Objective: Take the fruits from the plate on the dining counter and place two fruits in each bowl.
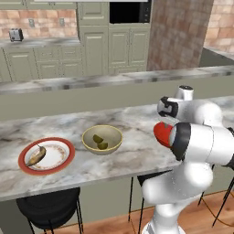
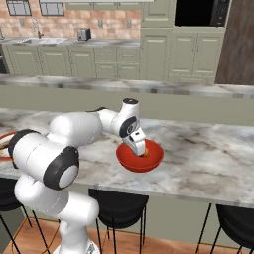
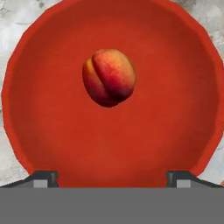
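An orange-red fruit (image 3: 108, 77) lies free in the red bowl (image 3: 48, 127), which stands on the dining counter (image 1: 137, 155). My gripper (image 2: 140, 149) hangs just above that bowl (image 2: 149, 161), open, its fingertips (image 3: 43, 178) spread wide with nothing between them. To the left, the pale yellow bowl (image 1: 102, 138) holds two green limes (image 1: 100, 142). Further left, the red-rimmed plate (image 1: 64, 160) carries the brownish banana (image 1: 36, 156). In the left base view my arm covers most of the red bowl (image 1: 161, 133).
Black stools (image 1: 48, 211) stand under the counter's near edge. A second counter ledge (image 1: 114, 81) runs behind it. Cabinets and a toaster (image 1: 16, 34) line the far wall. Bare marble (image 2: 208, 158) lies to the right of the red bowl.
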